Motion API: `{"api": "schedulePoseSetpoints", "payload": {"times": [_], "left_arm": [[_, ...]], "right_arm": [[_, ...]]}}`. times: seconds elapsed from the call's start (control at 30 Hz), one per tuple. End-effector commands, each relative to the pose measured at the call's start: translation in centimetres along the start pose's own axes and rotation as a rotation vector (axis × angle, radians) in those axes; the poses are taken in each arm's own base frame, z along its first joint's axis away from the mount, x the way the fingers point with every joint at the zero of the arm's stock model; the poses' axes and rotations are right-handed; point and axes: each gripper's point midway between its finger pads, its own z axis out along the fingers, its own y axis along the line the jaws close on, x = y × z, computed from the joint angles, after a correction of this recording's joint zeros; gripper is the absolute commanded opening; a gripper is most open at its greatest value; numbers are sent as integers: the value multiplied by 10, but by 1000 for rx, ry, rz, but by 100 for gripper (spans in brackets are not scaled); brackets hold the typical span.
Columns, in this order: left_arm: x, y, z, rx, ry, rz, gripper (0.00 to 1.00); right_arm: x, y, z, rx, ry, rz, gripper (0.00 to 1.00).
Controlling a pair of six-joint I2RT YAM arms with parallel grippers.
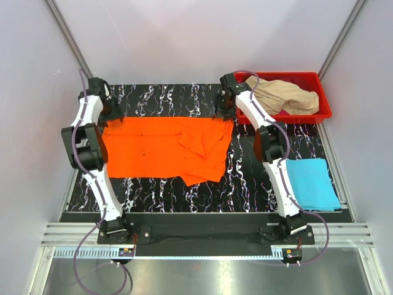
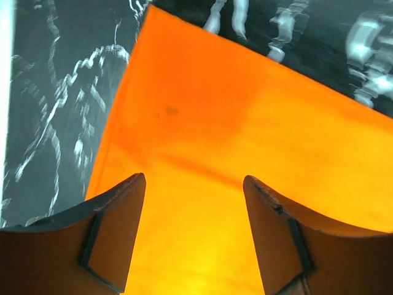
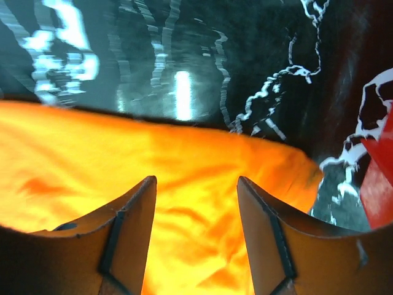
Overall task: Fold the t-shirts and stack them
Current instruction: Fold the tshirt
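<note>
The orange t-shirt (image 1: 166,147) lay spread across the black, white-veined surface (image 1: 159,184), and I place everything else from it. Its left edge ran straight and flat. Its right part was rumpled, with 1 flap of cloth reaching out from its near edge. My left fingers (image 2: 116,239) hung over the far left corner of the orange t-shirt. They stood apart with nothing between them, and in the left wrist view smooth cloth showed through the gap, the straight hem just beyond the tips. My right fingers (image 3: 123,239) hung over the far right corner of the same shirt. They were spread too and grasped nothing, with wrinkled orange cloth below them and bare surface just past its edge. From these views I could not tell whether either pair touched the cloth. The light blue t-shirt (image 1: 313,183) lay folded into a neat rectangle well to the right of the orange t-shirt, nearer my bases and clear of it. The beige t-shirt (image 1: 285,95) sat bunched in the red bin (image 1: 324,113), which stood just beyond the orange shirt's far right corner.
</note>
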Motion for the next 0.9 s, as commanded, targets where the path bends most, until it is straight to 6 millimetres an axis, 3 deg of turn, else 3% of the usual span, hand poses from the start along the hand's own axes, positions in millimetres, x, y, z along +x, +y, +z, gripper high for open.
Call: {"api": "schedulePoseSetpoints", "payload": {"times": [0.0,0.03,0.07,0.1,0.13,0.17,0.2,0.27,0.3,0.33,0.37,0.47,0.5,0.57,0.7,0.87], "left_arm": [[-19,-31,-84,49,-177,10,71],[9,-36,-77,62,-136,-7,70],[10,-38,-104,75,-193,-25,69],[40,-34,-93,72,-148,-63,69],[44,-34,-116,99,-198,-81,68],[54,-29,-120,97,-199,-106,67],[98,-13,-128,113,-160,-156,65],[106,-3,-129,112,-154,-187,64],[123,5,-132,112,-140,-206,63],[128,13,-134,106,-139,-228,63],[131,30,-139,83,-158,-268,62],[144,62,-131,12,-148,-342,58],[149,68,-125,8,-135,-366,57],[150,88,-112,-6,-119,-465,57],[148,106,-91,-2,-75,-539,59],[158,136,-75,-105,-72,-534,56]], "right_arm": [[-30,35,-72,-100,-79,-2,63],[-35,44,-96,-128,-107,-2,63],[-25,46,-98,-136,-81,2,63],[-25,58,-127,-187,-98,-4,66],[-19,63,-136,-202,-91,-14,69],[-10,66,-144,-211,-76,-31,69],[35,74,-166,-239,-15,-118,68],[66,73,-177,-255,26,-144,68],[72,75,-181,-279,3,-156,67],[98,66,-190,-289,33,-149,67],[107,66,-192,-310,28,-151,67],[153,47,-200,-323,94,-145,64],[175,37,-194,-317,147,-131,64],[191,34,-201,-343,167,-134,62],[234,31,-199,-420,280,-102,63],[243,25,-194,-416,292,-113,64]]}}
